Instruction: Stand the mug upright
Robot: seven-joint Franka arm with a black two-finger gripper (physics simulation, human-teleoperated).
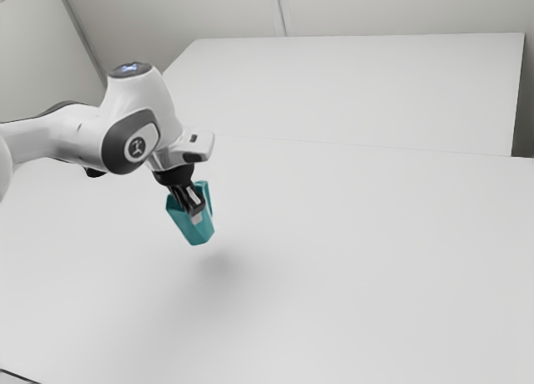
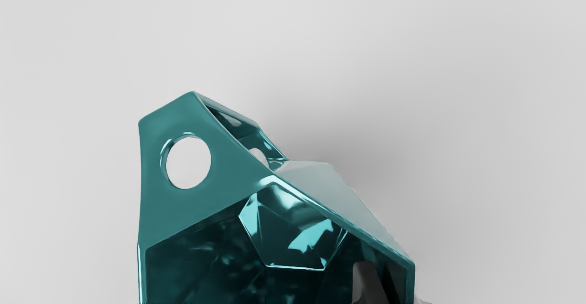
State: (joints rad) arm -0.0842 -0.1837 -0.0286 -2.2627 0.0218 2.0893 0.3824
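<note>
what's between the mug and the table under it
Only air, as the exterior view shows: the mug is held above the table, with a soft shadow below.

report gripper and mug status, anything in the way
Gripper shut on mug wall, one finger inside. Teal mug held aloft, tilted, mouth upward, not set down. White tabletop beneath.
</note>
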